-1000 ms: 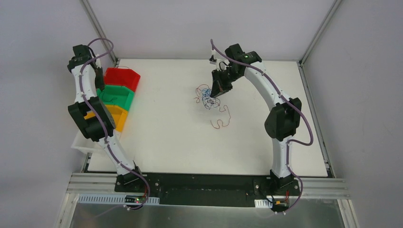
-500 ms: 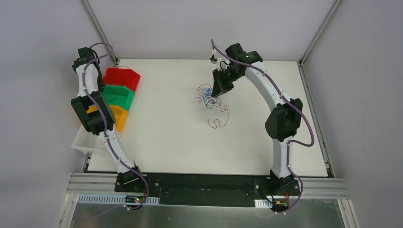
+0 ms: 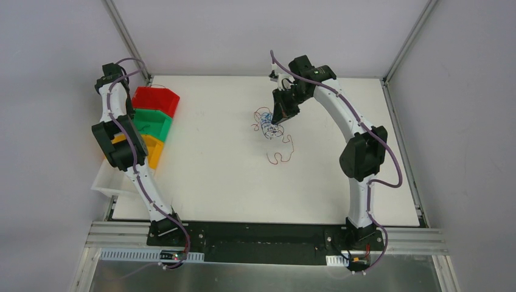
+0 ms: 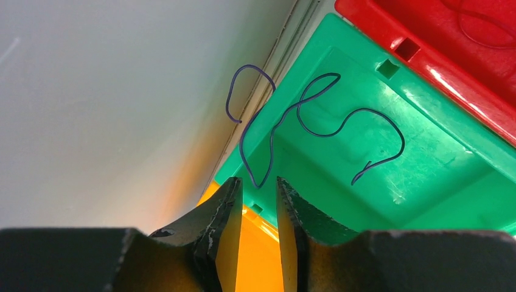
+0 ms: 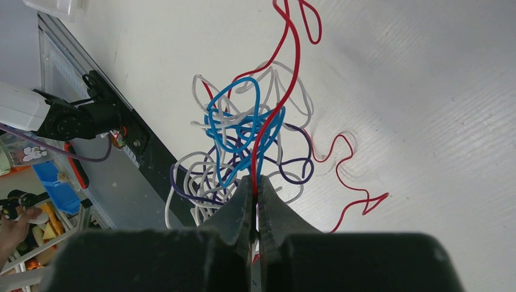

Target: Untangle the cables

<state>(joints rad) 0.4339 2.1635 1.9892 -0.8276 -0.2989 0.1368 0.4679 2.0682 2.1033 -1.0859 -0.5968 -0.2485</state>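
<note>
The cables [image 3: 265, 123] form a knot of red, blue, white and dark purple wires at the table's far middle. My right gripper [image 3: 278, 119] is over their right side. In the right wrist view it [image 5: 256, 179] is shut on a red wire [image 5: 286, 73] that rises out of the knot [image 5: 243, 131]. A loose red tail [image 3: 280, 157] trails toward the front. My left gripper [image 3: 126, 103] hangs over the bins, open in its wrist view [image 4: 260, 182] with nothing between its fingers. A single purple wire [image 4: 316, 115] lies across the green bin's [image 4: 426, 164] rim, just beyond the tips.
Red [image 3: 157, 100], green [image 3: 152, 123] and yellow [image 3: 150, 153] bins stand in a row along the table's left edge. A thin wire lies in the red bin [image 4: 487, 27]. A white tray [image 3: 104, 182] sits off the left edge. Metal frame posts rise at the back corners.
The right gripper has barely moved, and the knot and the red tail are almost where they were. The left wrist has shifted slightly downward and its jaws have narrowed a little.
</note>
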